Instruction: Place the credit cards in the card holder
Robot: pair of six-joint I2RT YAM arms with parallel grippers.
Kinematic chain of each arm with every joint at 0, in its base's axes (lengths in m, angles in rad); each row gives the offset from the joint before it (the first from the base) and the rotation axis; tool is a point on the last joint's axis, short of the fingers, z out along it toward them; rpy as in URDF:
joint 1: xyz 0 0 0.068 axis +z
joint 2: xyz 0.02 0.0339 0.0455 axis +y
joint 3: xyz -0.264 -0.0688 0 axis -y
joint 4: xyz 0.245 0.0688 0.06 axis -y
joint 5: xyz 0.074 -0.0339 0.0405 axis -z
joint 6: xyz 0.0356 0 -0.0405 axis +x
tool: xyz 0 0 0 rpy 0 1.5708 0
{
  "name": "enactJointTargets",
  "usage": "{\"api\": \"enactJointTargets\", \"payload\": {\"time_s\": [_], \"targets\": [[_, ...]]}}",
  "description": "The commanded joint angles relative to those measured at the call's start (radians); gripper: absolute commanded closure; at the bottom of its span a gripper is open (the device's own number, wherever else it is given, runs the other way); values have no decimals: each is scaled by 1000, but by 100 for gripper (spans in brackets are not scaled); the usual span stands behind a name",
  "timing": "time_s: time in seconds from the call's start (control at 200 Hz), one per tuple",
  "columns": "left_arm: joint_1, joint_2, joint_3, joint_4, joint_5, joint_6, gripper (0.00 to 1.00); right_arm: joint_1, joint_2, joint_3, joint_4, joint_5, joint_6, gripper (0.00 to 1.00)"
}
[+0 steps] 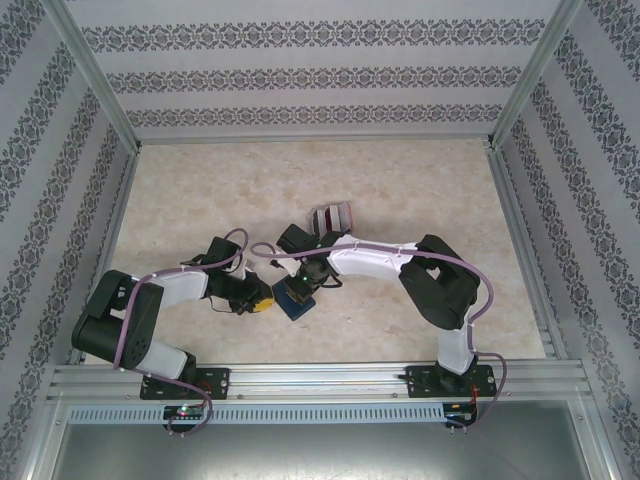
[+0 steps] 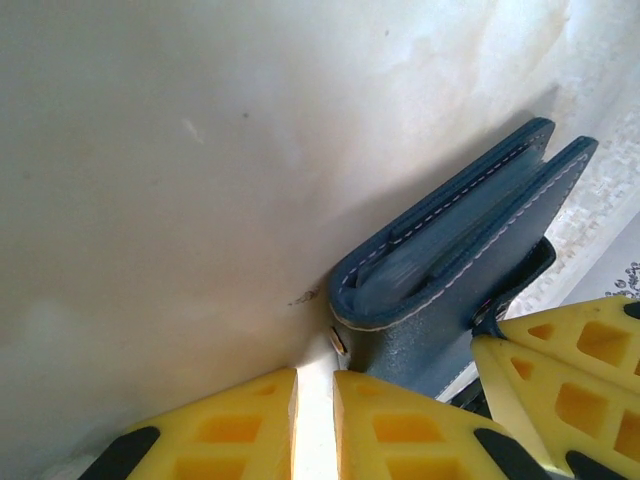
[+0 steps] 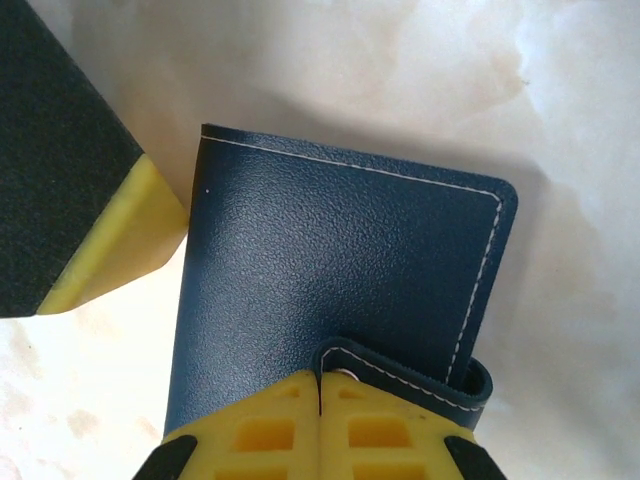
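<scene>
Two arms meet at the middle of the surface [image 1: 420,190], as I see it from above. Furthest left, my left gripper [image 1: 260,302] sits low, its yellow fingers [image 2: 400,430] just beside the folded end of the card holder [image 2: 450,260]. On that wrist camera a slim pale strip shows between them, and I cannot tell whether it is bare surface or something pinched. Next comes the card holder itself, navy with pale stitching along its edges, folded over and held by the right gripper. At its right, my right gripper [image 3: 320,385] has its fingers pressed together on the holder's small closing strap [image 3: 440,385], which curls round from the cover's edge. Further back and slightly right, a rack of coloured cards [image 1: 332,217] stands apart from the holder.
</scene>
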Motion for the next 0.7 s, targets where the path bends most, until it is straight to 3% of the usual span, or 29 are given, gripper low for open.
{"api": "enactJointTargets", "payload": {"time_s": [0.0,0.185,0.315,0.475,0.585,0.674,0.694], "targets": [[-10,58,6,95,-28,-3,82,4,139,-34,-61,8,49,100],[-9,34,11,93,-33,2,84,-5,112,-41,-47,-20,92,100],[6,-38,77,-22,-100,60,80,-10,-44,-54,6,43,109,79],[52,-150,173,-157,-222,131,70,-56,-293,-173,178,7,111,71],[54,-244,268,-281,-437,217,57,-87,-491,-313,320,53,95,61],[53,-343,279,-210,-531,321,44,-95,-674,-430,411,188,31,58],[52,-365,267,-165,-510,361,32,-95,-706,-457,432,215,16,57]]}}
